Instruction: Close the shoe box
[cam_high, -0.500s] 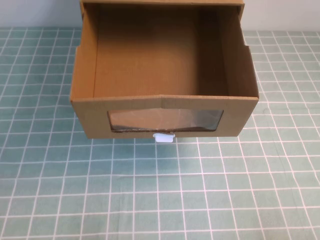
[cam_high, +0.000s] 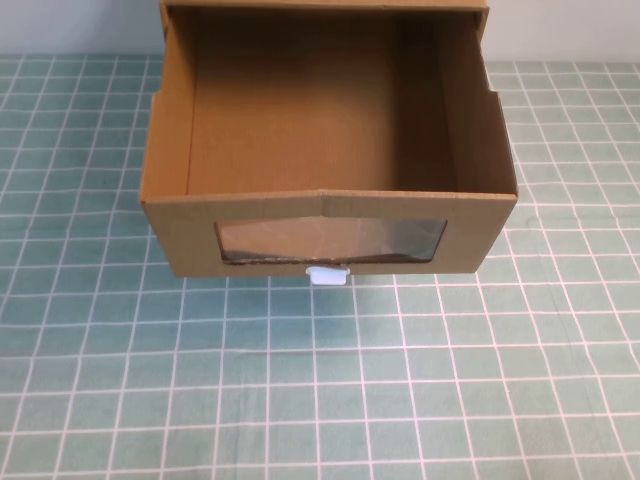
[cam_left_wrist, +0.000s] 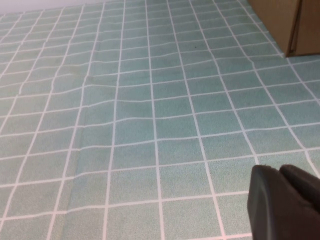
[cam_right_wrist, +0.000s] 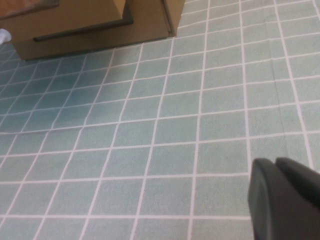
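Observation:
The shoe box (cam_high: 330, 160) is brown cardboard, and its drawer is pulled out toward me, open at the top and empty inside. Its front panel has a clear window (cam_high: 330, 240) with a small white pull tab (cam_high: 328, 276) below it. Neither gripper shows in the high view. My left gripper (cam_left_wrist: 277, 171) is shut and empty, low over the mat, with a corner of the box (cam_left_wrist: 285, 20) far from it. My right gripper (cam_right_wrist: 274, 163) is shut and empty over the mat, with the box (cam_right_wrist: 90, 22) well away from it.
A green mat with a white grid (cam_high: 320, 400) covers the table. A pale wall (cam_high: 70, 25) runs behind the box. Open mat lies in front of the drawer and on both sides of it.

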